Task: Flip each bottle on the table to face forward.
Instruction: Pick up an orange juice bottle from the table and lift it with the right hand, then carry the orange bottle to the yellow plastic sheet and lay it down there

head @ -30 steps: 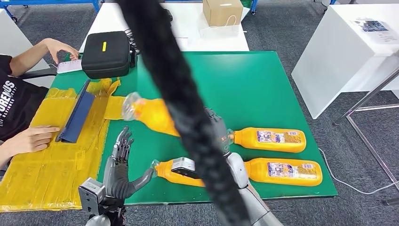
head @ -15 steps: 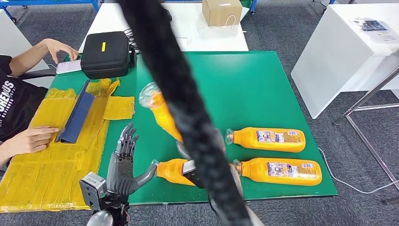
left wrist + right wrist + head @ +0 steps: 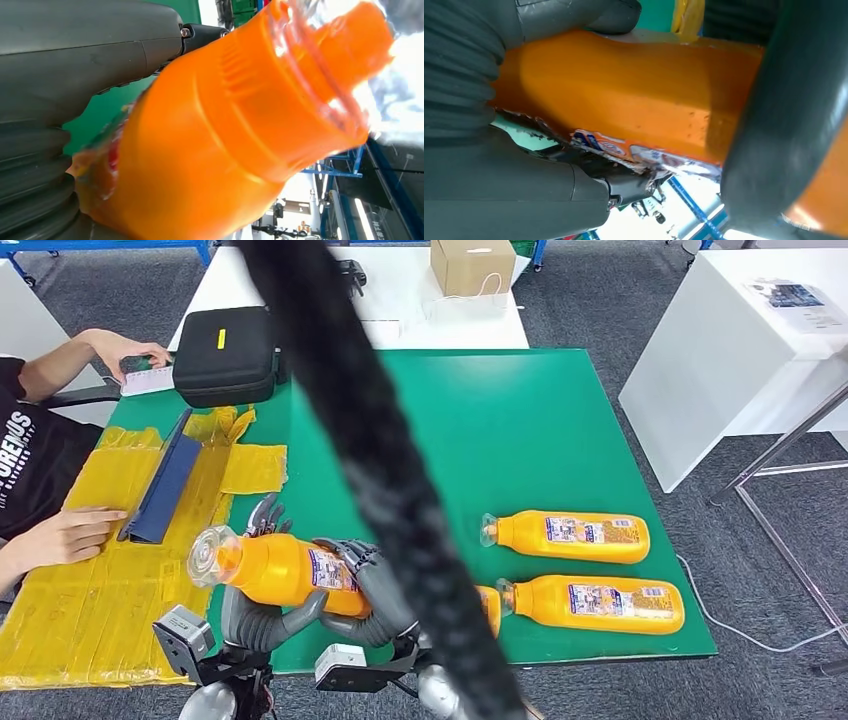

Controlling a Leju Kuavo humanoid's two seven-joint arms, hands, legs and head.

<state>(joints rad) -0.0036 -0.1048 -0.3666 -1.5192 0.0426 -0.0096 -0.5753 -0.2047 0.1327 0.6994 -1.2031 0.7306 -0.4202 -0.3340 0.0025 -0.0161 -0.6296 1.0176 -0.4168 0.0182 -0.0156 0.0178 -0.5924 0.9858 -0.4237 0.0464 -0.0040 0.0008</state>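
the right robot hand [image 3: 372, 590] grips an orange plastic bottle with a clear cap [image 3: 275, 568] around its body, and the bottle is lifted above the near left corner of the green tabletop [image 3: 520, 420], lying almost level with the cap toward 9 o'clock. the left robot hand [image 3: 262, 612] is under the bottle with its fingers [image 3: 262, 518] spread behind it and the thumb touching the underside; i cannot tell if it really holds the bottle. at 3 o'clock from them, three more orange bottles lie flat on the tabletop: a far labelled bottle [image 3: 565, 536] and a near labelled bottle [image 3: 590, 603], both with caps toward 9 o'clock, and a third mostly hidden behind the black cable. a thick black cable [image 3: 370, 440] crosses the head view.
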